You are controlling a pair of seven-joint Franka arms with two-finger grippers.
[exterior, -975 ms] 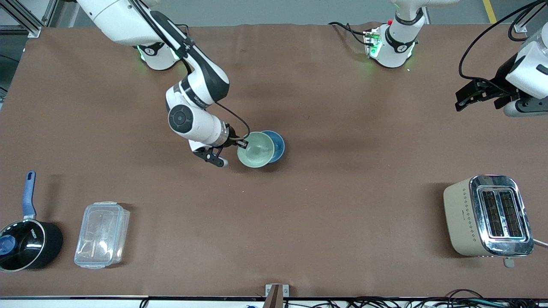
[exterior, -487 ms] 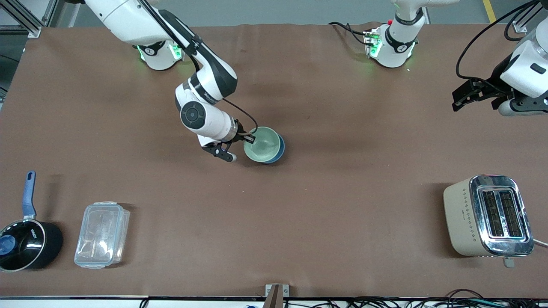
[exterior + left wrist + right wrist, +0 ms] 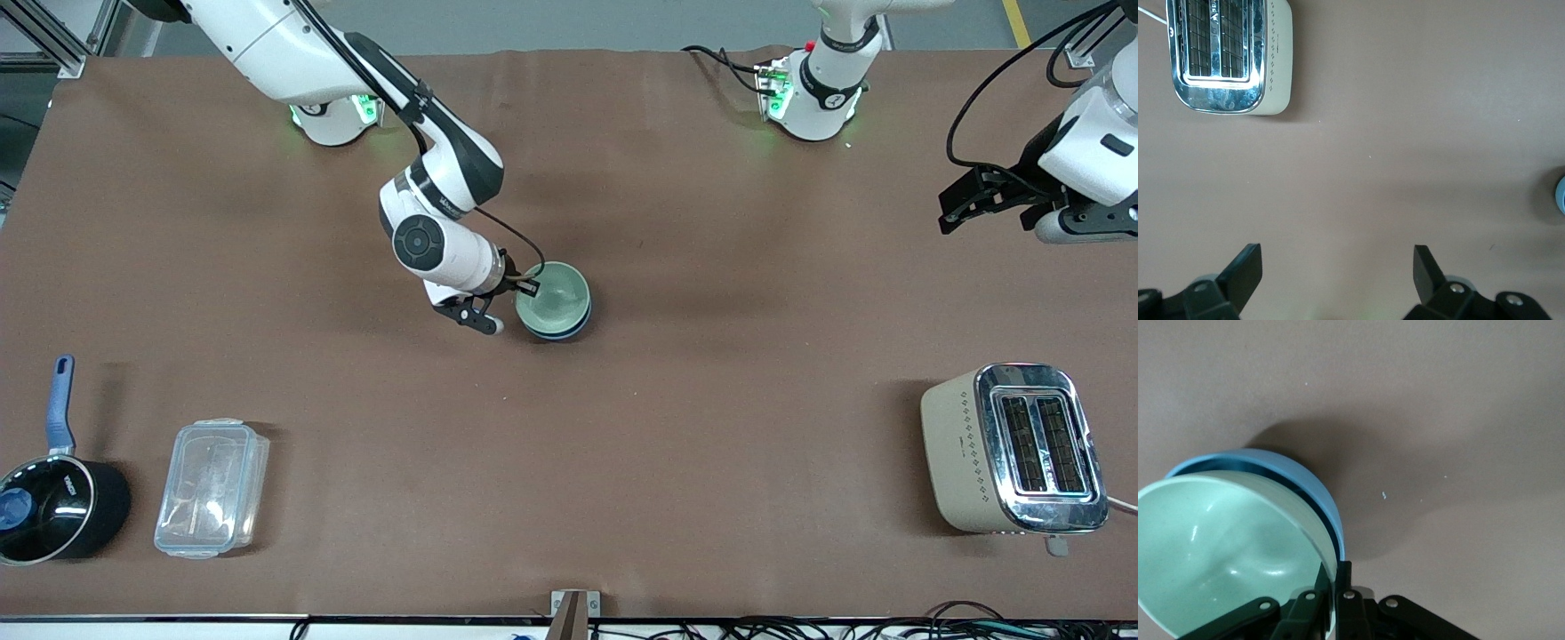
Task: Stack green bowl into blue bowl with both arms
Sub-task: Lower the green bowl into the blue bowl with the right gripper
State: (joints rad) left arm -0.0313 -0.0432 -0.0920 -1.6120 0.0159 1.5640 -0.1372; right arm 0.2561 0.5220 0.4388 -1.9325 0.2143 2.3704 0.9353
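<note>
While nothing near the front camera matters to the job, worth a quick sweep from there: black saucepan with a blue handle (image 3: 55, 502) and clear plastic lidded container (image 3: 212, 488) at the right arm's end of the table, cream and chrome 2-slot toaster (image 3: 1013, 449) at the left arm's end, all well apart from the action.

Farther up, mid-table, on to the main event. Small glossy mint-green bowl (image 3: 551, 297) sitting inside the small sky-blue bowl with the darker outside (image 3: 569, 330), only a thin blue crescent peeking out beneath it in the front view. From the right wrist view, green bowl (image 3: 1225, 550) looking a touch tilted in the blue bowl (image 3: 1305, 480), blue rim showing along 1 side, so probably nested but perhaps not fully settled. Right gripper (image 3: 526, 286) pinching the green bowl's rim on the side toward the right arm's end, fingers closed narrow on that edge.

Judging by this, stacking nearly done: placement made, release and retreat left, maybe a final nudge to seat the bowl level.

Farthest off, left gripper (image 3: 1338, 267) hanging over bare brown table (image 3: 711, 400) at the left arm's end, jaws spread wide and holding nothing, waiting.
</note>
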